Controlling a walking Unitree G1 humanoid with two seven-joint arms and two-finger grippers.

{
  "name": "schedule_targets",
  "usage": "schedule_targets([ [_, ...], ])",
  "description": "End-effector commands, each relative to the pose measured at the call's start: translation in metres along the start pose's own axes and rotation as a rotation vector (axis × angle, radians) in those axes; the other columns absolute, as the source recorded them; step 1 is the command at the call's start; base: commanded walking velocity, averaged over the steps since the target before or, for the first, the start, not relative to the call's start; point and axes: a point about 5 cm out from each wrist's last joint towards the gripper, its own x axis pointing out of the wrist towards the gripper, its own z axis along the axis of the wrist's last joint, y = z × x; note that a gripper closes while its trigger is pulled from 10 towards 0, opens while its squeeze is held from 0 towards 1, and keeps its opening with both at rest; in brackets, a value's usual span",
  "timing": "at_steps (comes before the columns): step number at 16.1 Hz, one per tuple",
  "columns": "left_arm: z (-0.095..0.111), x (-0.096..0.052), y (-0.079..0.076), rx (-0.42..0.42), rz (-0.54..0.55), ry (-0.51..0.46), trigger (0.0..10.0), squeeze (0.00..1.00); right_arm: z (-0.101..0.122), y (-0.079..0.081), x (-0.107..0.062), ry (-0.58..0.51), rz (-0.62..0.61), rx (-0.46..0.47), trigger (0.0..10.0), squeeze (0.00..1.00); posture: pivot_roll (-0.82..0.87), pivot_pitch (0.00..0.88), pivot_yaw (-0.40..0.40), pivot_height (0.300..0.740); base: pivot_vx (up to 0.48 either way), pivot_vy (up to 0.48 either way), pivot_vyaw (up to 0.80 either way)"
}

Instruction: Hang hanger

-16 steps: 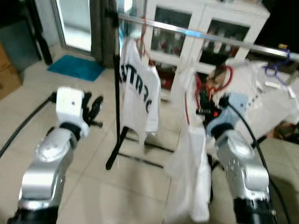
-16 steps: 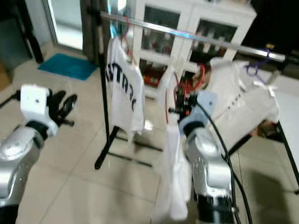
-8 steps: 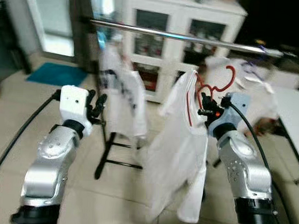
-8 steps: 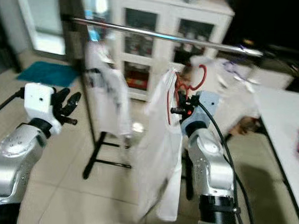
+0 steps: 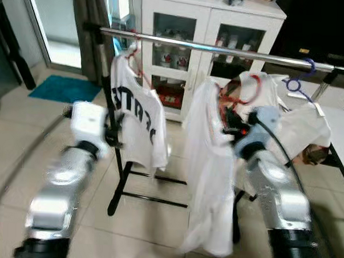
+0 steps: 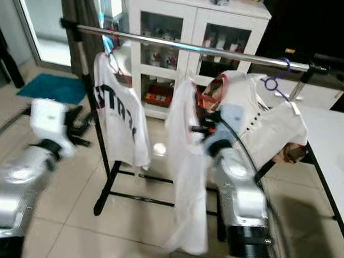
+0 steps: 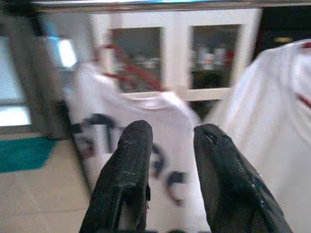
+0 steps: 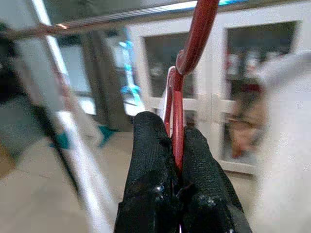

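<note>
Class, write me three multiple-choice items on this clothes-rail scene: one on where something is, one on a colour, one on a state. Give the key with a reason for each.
1. Where is the printed T-shirt?
A. on the floor
B. hanging on the rail
C. in the cabinet

2. What colour is the hanger in the right gripper?
A. red
B. green
C. yellow

3. How do the left gripper's jaws stand?
A. shut on a shirt
B. shut on a hanger
C. open, holding nothing

Key: 1 B, its hanger hooks over the rail at the robot's left; 2 A, the right wrist view shows a red hook between the fingers; 3 C, a gap shows between the fingers.
</note>
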Motion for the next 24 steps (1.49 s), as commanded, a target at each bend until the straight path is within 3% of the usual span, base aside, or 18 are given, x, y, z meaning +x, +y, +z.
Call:
schedule_targets([
  [1, 0.006, 0.000, 0.003, 0.014, -0.001, -0.012, 10.0, 0.00, 0.008, 0.000, 0.001, -0.039, -0.011, -0.006, 10.0, 0.00, 0.01, 0.000, -0.060, 0.710, 0.371, 0.000, 0.00],
  [16, 0.005, -0.001, -0.001, 0.019, -0.020, -0.005, 10.0, 0.00, 0.009, 0.004, 0.001, -0.052, 0.000, -0.038, 10.0, 0.00, 0.01, 0.000, -0.063, 0.710, 0.372, 0.000, 0.00],
  [24, 0.004, 0.000, -0.001, 0.034, -0.033, -0.002, 10.0, 0.00, 0.002, 0.019, 0.003, -0.009, 0.109, -0.089, 10.0, 0.00, 0.02, 0.000, -0.062, 0.710, 0.371, 0.000, 0.00],
])
